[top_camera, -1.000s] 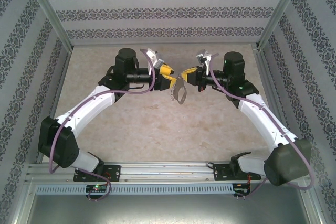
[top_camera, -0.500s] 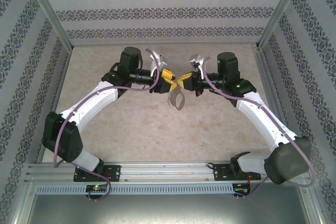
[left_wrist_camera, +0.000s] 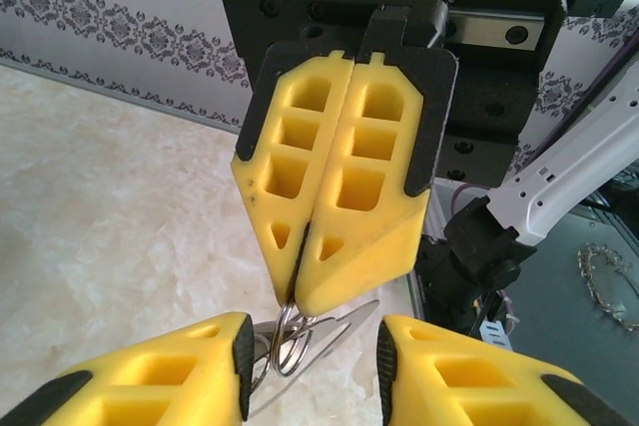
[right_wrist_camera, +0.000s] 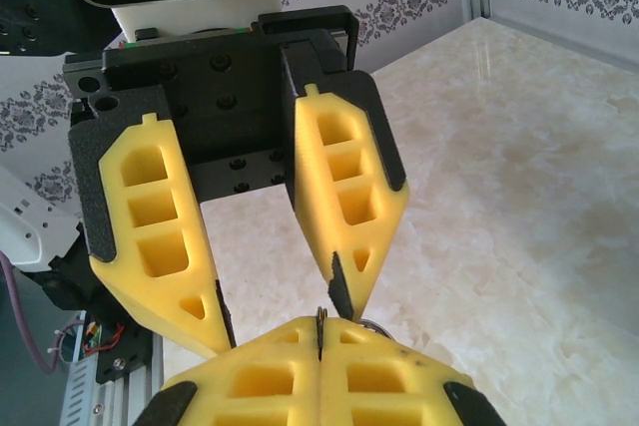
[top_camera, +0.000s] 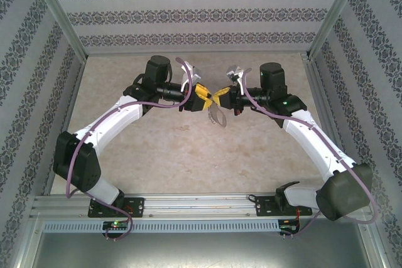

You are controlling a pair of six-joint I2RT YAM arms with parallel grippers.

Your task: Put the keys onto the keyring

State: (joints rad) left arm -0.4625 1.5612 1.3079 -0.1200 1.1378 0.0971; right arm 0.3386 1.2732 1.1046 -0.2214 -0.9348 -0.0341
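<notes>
My right gripper [top_camera: 219,96] hangs above the middle of the table, shut on the keyring [top_camera: 217,115], a grey metal loop dangling under it. In the left wrist view, the right gripper [left_wrist_camera: 291,296] pinches a small wire ring of the keyring [left_wrist_camera: 284,342] at its tip. My left gripper [left_wrist_camera: 313,351] faces it tip to tip, jaws apart on both sides of the metal; the left pad [left_wrist_camera: 243,361] is at or against it. From the right wrist, my right gripper [right_wrist_camera: 319,334] holds a thin metal edge, and the left gripper [right_wrist_camera: 286,324] stands open above. The keys are in view from above.
The marble tabletop [top_camera: 188,149] lies below both grippers. Patterned walls and metal posts [top_camera: 63,17] close in the back and sides. A fine silver chain [left_wrist_camera: 603,281] lies on the grey surface beyond the table's near edge, by the right arm's base.
The two grippers have closed in on each other until their tips meet. The left jaws have narrowed around the hanging keyring. The right gripper stays shut on it.
</notes>
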